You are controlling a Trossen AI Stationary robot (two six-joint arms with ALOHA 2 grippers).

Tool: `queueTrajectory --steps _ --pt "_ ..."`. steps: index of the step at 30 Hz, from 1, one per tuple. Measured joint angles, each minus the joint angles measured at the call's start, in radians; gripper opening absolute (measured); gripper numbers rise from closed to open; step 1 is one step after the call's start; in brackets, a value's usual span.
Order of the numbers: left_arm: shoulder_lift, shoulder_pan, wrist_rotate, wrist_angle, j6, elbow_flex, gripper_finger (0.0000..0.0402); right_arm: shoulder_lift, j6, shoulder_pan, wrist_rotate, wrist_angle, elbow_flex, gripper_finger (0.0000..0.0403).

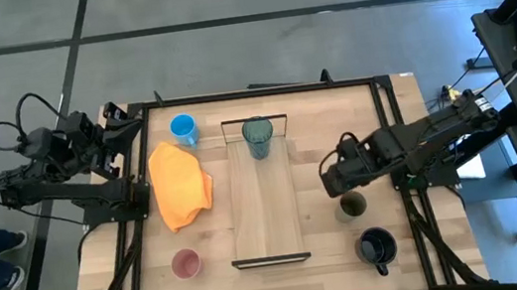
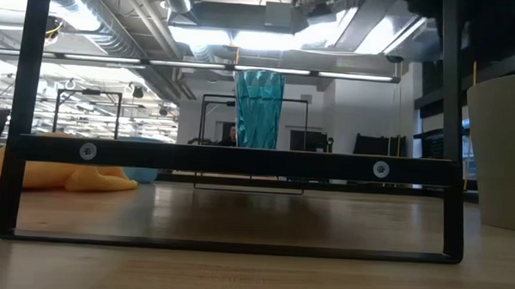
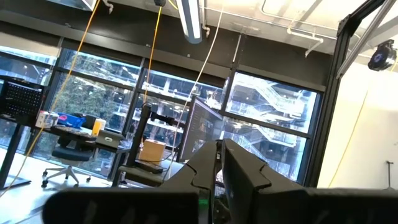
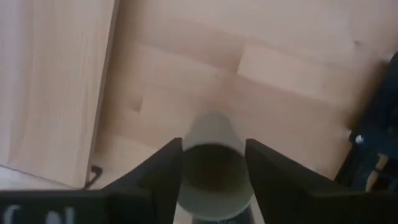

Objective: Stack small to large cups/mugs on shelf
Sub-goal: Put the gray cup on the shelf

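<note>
- While my right gripper (image 4: 213, 177) is above the olive-green cup (image 4: 213, 163) (fingers part open), the teal tumbler (image 1: 258, 137) stands at the shelf's (image 1: 265, 209) twelve o'clock end.
- Left gripper (image 3: 221, 180): fingers narrow, off the table (image 1: 377, 129).

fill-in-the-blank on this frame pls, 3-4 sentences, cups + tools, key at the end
1. The only cup standing on the shelf is the ____ tumbler.
2. The right tool has its fingers above the ____ cup.
3. The blue mug stands beside the orange ____.
4. The left tool waits by the table's ____ edge.

Missing words: teal; olive-green; cloth; left
</note>
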Motion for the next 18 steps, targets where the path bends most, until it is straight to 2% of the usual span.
queueTrajectory --steps 5,18 --pt "0.0 0.0 0.0 0.0 0.0 0.0 0.0022 0.0 0.114 0.076 -0.014 -0.066 0.0 0.0196" --pt "0.0 0.0 0.0 0.0 0.0 0.0 0.0022 0.0 0.327 0.201 -0.013 -0.098 0.0 0.0197"
